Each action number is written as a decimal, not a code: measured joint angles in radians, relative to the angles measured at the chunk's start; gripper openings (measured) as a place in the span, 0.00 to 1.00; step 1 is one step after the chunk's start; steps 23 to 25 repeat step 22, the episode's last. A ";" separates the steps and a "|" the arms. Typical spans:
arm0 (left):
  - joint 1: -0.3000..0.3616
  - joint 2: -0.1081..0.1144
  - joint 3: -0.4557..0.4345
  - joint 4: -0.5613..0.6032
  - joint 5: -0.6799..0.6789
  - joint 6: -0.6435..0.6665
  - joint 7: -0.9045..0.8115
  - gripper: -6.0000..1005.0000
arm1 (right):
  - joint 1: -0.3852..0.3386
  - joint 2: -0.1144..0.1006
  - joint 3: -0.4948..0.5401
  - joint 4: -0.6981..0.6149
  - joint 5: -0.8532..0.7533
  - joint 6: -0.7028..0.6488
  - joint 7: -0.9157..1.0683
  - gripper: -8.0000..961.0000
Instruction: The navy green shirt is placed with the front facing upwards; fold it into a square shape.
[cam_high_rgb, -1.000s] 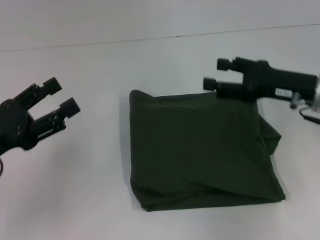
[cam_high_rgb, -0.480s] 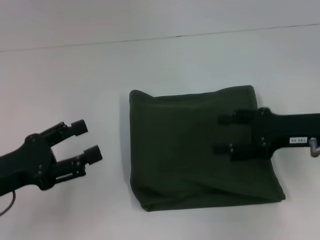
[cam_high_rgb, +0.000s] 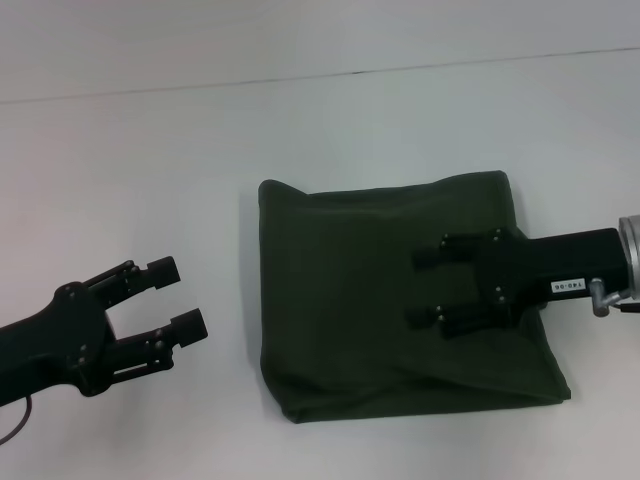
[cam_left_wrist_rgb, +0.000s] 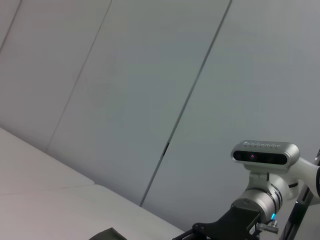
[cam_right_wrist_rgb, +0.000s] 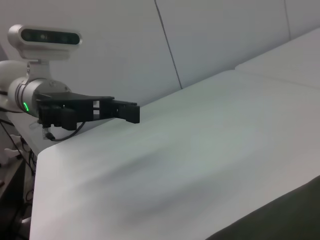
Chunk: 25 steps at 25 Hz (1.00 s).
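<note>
green shirt (cam_high_rgb: 350, 300) folded square under right tool (cam_high_rgb: 425, 287).

A plain white table (cam_high_rgb: 150, 170) fills the scene, meeting a pale grey panelled wall (cam_left_wrist_rgb: 150, 75) (thin dark seams) toward twelve o'clock.

The navy green shirt (cam_high_rgb: 350, 300) is lying flat on the white table, folded into a rough square, its plain dark olive fabric showing, its near edge slightly bunched
</note>
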 joint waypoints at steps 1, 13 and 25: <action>0.000 0.000 0.000 0.000 0.000 0.000 0.000 0.88 | 0.000 0.000 0.000 0.000 0.000 0.002 0.000 0.95; 0.000 0.000 0.000 0.001 0.003 0.004 -0.001 0.88 | -0.001 -0.001 0.001 0.001 0.000 0.003 0.001 0.95; -0.002 0.001 -0.003 0.001 0.004 0.000 -0.001 0.88 | 0.002 0.000 -0.003 0.001 0.000 0.013 -0.001 0.95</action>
